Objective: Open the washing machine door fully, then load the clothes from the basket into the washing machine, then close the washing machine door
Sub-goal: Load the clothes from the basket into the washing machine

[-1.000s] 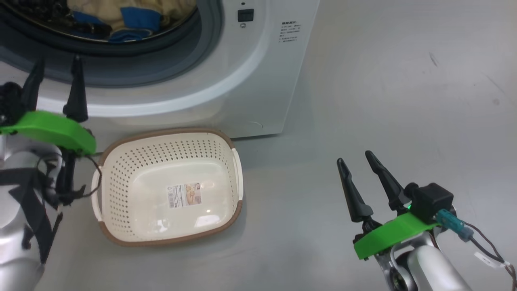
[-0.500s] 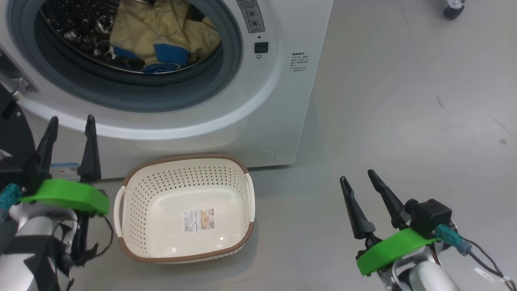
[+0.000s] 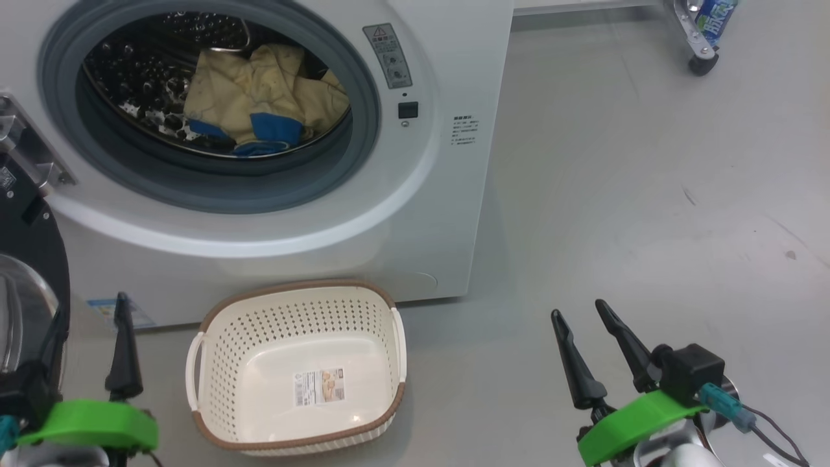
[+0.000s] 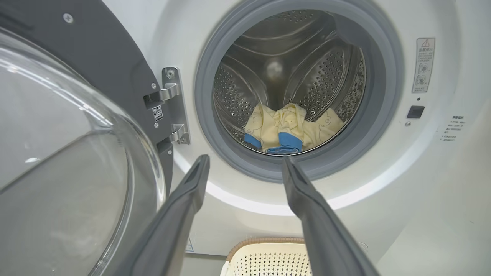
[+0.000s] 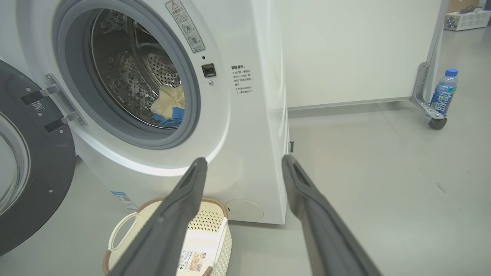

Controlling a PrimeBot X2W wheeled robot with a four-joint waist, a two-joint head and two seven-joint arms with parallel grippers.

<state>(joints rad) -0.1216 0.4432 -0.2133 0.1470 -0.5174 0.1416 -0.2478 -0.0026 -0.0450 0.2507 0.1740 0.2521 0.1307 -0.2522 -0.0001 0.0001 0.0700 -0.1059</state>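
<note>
— Where are the clothes seen?
— In the drum of the washing machine; the washing machine door is swung wide, and the basket is set on the floor before it.
— And the jaws?
— Spread apart on the left gripper and the right gripper; nothing is gripped.

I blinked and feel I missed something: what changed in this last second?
The head view itself tilted up. The left end effector drew back from the washer, empty. Unchanged: right end effector open, clothes inside the washer, basket empty, door open.
</note>
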